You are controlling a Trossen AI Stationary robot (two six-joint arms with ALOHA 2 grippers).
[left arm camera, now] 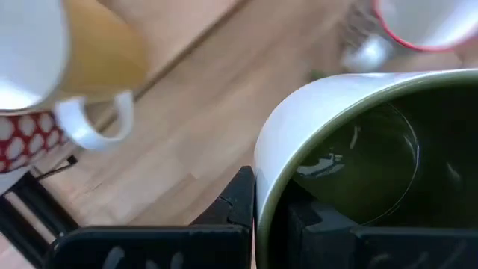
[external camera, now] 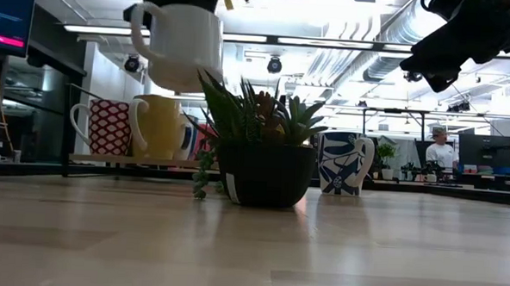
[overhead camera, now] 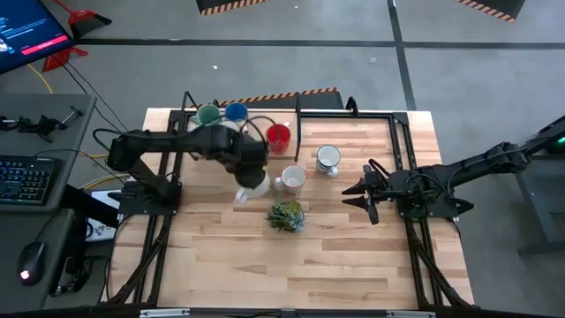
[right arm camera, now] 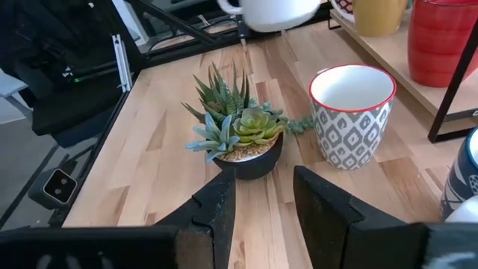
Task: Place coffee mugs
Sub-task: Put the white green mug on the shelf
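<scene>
The left gripper (overhead camera: 250,179) is clamped on the rim of a white mug (external camera: 184,38), olive green inside, held clear above the wooden table (overhead camera: 353,256). The mug hangs upright, long axis vertical, mouth up, handle toward the left side in the low view. Right of it stand the potted succulent (overhead camera: 286,215), a grey-patterned mug (overhead camera: 291,177) and a blue-patterned mug (overhead camera: 327,158). The right gripper (overhead camera: 360,196) hovers farther right, jaws partly open, empty. An office with ceiling lights lies beyond.

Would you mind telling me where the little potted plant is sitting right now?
In the high view the plant stands on the table near its middle, just in front of a patterned mug, between the two arms.
</scene>
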